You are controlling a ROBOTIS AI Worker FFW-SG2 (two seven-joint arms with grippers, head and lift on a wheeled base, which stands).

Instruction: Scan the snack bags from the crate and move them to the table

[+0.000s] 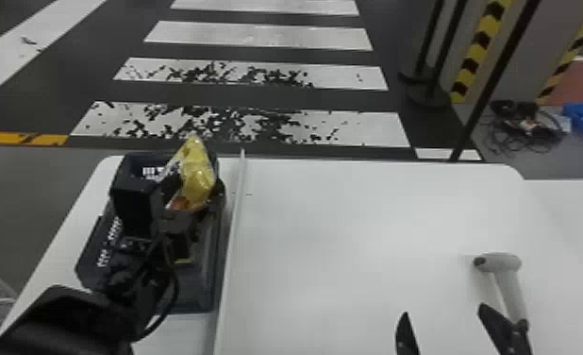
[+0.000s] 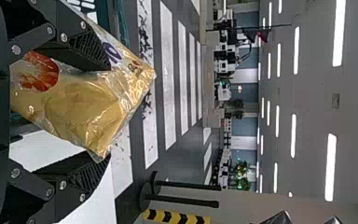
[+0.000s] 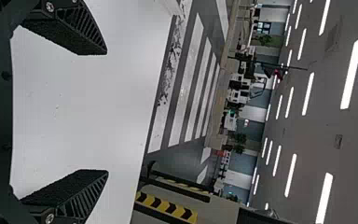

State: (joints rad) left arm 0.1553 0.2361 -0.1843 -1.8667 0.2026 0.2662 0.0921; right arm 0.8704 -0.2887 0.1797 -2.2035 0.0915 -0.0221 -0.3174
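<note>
In the head view my left gripper (image 1: 190, 200) is over the far part of the dark crate (image 1: 194, 292), shut on a yellow snack bag (image 1: 197, 172). The left wrist view has the snack bag (image 2: 81, 105) spanning the space between both fingers of my left gripper (image 2: 106, 112), its free end sticking out past them. The crate's contents are largely hidden by the arm. At the head view's lower right, my right gripper (image 1: 444, 312) stands open above the table, beside a light grey scanner (image 1: 505, 271) lying there. Nothing is between the fingers of my right gripper (image 3: 107, 112) in its wrist view.
The white table (image 1: 352, 222) carries the crate at its left side. A thin raised white strip (image 1: 235, 222) runs front to back between crate and scanner. Beyond the table's far edge stand a dark post (image 1: 488, 89) and black-yellow striped pillars (image 1: 477, 52).
</note>
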